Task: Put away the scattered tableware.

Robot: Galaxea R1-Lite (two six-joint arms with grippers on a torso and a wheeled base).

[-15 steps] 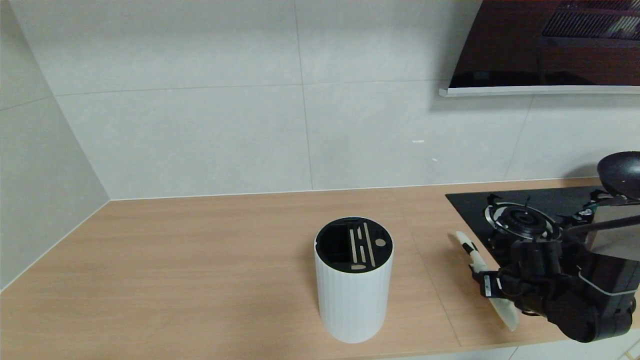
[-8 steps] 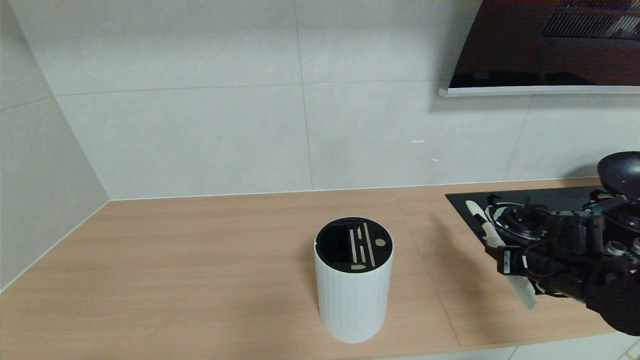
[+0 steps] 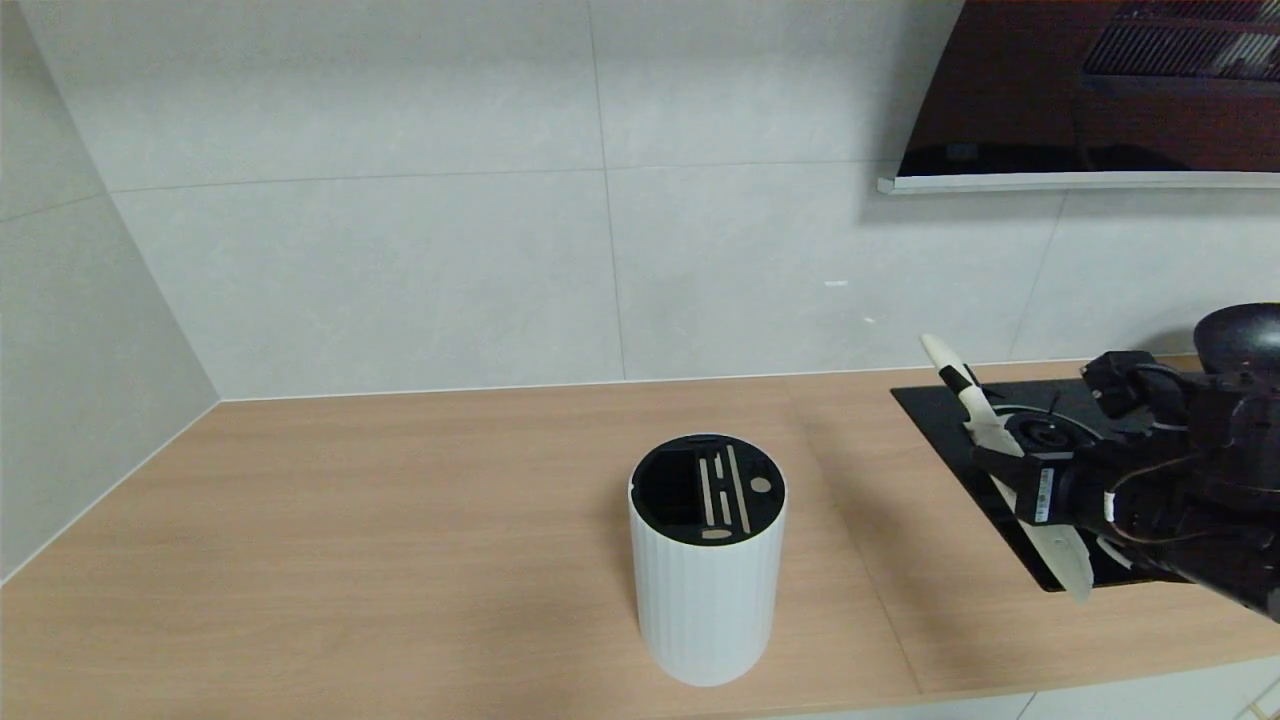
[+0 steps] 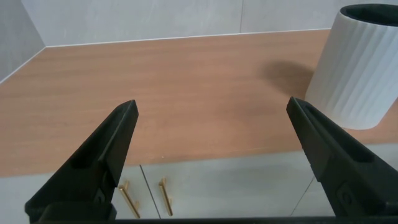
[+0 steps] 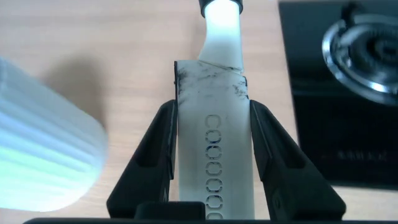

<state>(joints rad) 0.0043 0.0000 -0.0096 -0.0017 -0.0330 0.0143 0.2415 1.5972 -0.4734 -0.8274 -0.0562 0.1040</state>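
- Right gripper [image 3: 1022, 486] is clamped on a white knife [image 3: 988, 428]; both fingers press the narrow edges of the blade, just below the handle.
- In the right wrist view, the gripper [image 5: 213, 158] has the knife blade [image 5: 214, 106] squeezed between its black fingers [image 5: 155, 155]. The blade has dark smudges and a row of oval marks.
- The knife is tilted, with its cream handle and black band pointing up and to the far left, and the blade tip down and to the near right.
- The knife is up off the countertop [image 3: 400, 520], on the right of the scene, in front of the left edge of the black hob [image 3: 925, 405].
- A white ribbed knife holder [image 3: 707, 590] stands upright at the centre of the countertop, well to the left of the knife. Its black top has one big opening and narrow slots.
- The holder also appears in the right wrist view [image 5: 43, 149], lying to one side of the blade and apart from it.
- Left gripper [image 4: 211, 109] has its fingers spread wide with nothing between them. It hangs by the near edge of the countertop, with the holder [image 4: 364, 68] just to its right.
- Gold cabinet handles [image 4: 165, 196] sit below the counter edge.
- On the hob there is a gas burner [image 3: 1040, 435] just behind the gripper, and a black pot [image 3: 1240, 340] at the far right.
- A dark range hood [image 3: 1090, 90] is on the tiled wall at the upper right.
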